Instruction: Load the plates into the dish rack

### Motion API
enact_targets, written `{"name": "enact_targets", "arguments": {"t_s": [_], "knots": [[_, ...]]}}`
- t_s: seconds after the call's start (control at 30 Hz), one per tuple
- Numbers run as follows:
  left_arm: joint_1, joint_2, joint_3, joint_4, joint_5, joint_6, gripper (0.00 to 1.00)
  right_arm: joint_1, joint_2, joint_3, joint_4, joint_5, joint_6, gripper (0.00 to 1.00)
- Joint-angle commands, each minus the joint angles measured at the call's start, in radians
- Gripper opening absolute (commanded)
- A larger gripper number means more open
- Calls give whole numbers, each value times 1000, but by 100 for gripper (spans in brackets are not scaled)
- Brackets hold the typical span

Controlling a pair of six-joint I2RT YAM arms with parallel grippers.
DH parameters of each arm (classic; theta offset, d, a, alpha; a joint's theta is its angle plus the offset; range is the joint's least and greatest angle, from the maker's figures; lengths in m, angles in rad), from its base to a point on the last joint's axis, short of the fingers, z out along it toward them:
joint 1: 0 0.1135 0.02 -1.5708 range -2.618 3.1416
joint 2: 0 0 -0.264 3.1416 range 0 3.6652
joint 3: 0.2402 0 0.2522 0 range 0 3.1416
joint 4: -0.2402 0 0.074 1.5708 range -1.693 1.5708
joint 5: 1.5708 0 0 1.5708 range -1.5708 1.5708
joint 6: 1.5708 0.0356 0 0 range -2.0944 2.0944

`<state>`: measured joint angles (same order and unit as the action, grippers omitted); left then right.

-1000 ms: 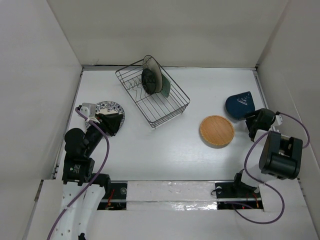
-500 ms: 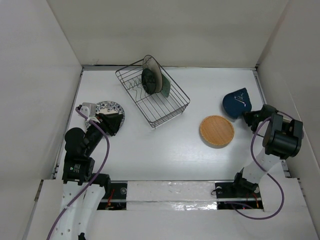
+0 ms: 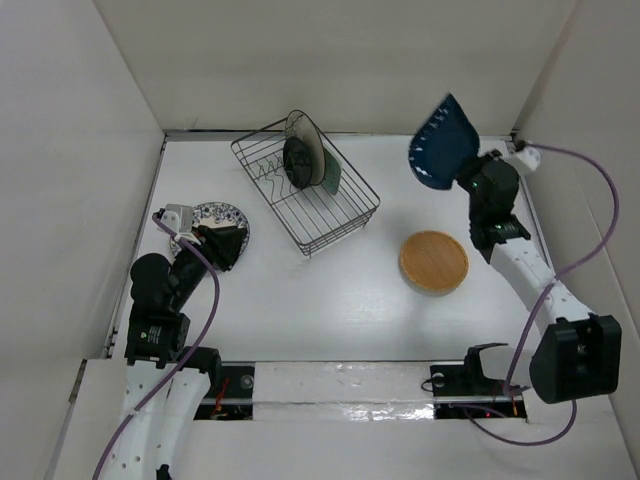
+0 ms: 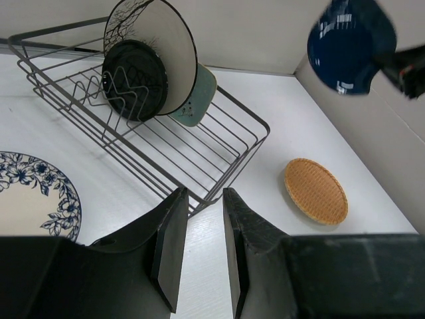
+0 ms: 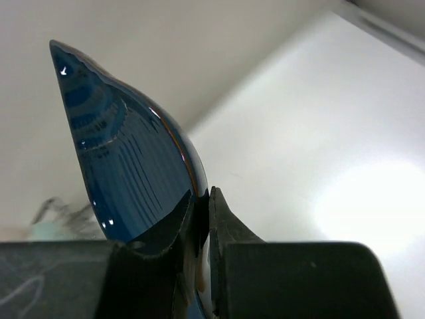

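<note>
At the far right of the table [image 3: 330, 310], the dark blue plate [image 3: 442, 143] now hangs raised and tilted in the right gripper [image 3: 466, 177], jaws pinching its rim; a second ago it lay flat, so the carry to the dish rack [image 3: 343, 230] can begin; three plates already stand there; the tan-orange plate [image 3: 434, 262] waits; the left gripper [image 4: 204, 193], jaws slightly spread, hovers unmoved beside the blue-and-white plate [image 3: 215, 213]; no writing is legible.

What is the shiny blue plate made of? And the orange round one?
The blue plate looks like glazed ceramic or glass: it is glossy, with bright reflections. The orange plate looks matte with a fine woven-looking texture, maybe bamboo, wicker or textured plastic; hard to say.
</note>
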<state>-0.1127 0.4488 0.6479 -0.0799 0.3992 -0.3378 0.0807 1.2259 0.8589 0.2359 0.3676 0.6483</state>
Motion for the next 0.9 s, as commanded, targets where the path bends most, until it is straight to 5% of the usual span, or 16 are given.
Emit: {"name": "enact_targets", "arguments": {"t_s": [0.0,0.33,0.57,0.73,0.87], "knots": [[-7,-1,22,40,6,3,24,274,-7,225,74,245,-333,0],[-7,-12,30,25,-28,5,24,694,499,943,-213,441,-843,0],[-7,-10,30,22,-22,5,18,811,871,1333,-77,663,-1248,0],[-7,-10,33,19,-23,6,18,820,1062,1586,-107,660,-1320,0],[-7,-10,35,15,-26,6,18,829,1130,1634,-98,646,-1337,0]]}}
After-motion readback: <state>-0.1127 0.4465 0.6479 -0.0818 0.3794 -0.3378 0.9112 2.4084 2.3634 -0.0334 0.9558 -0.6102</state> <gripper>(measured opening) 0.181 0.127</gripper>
